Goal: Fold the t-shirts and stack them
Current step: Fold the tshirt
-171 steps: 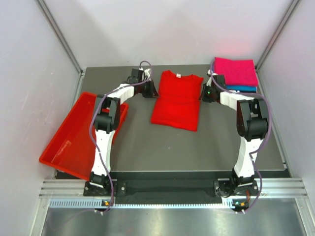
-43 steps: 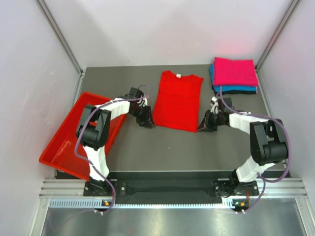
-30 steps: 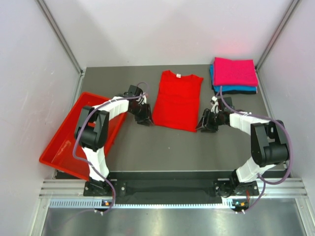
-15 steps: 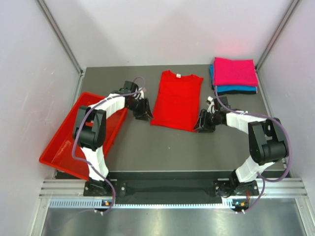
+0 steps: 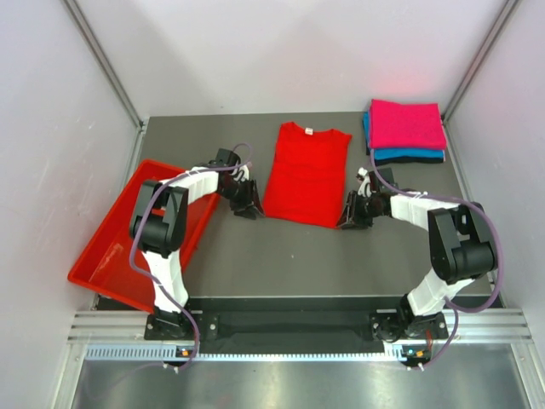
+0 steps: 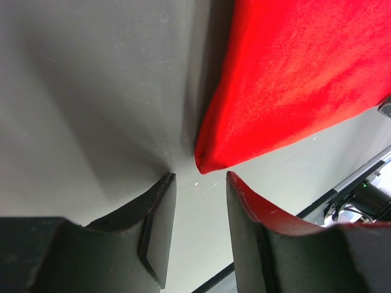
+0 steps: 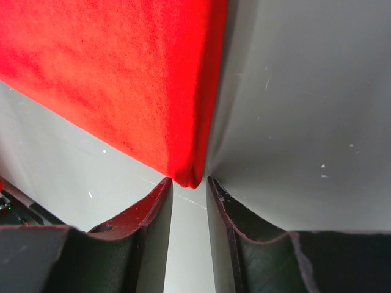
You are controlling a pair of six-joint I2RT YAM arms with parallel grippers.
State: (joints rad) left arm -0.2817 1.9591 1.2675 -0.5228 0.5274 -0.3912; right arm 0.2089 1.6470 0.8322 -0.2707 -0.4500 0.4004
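Observation:
The bright red t-shirt [image 5: 304, 175] lies flat on the grey table with its sides folded in, collar away from me. My left gripper [image 5: 253, 210] is open at its near left corner [image 6: 211, 162], the corner just ahead of the fingertips. My right gripper [image 5: 346, 219] is open at its near right corner [image 7: 188, 177], which sits between the fingertips. The magenta-pink t-shirt [image 5: 407, 123] lies folded on the teal-blue t-shirt [image 5: 410, 154] at the back right. The black shirt shows beneath them.
A rigid red plastic tray [image 5: 128, 239] lies tilted over the table's left edge, beside the left arm. The stack of folded shirts stands behind the right arm. White walls close in the table on three sides.
Both grippers came down from the middle of the shirt's sides to its near corners. In the last second they edged closer in to the cloth; the shirt lies as before.

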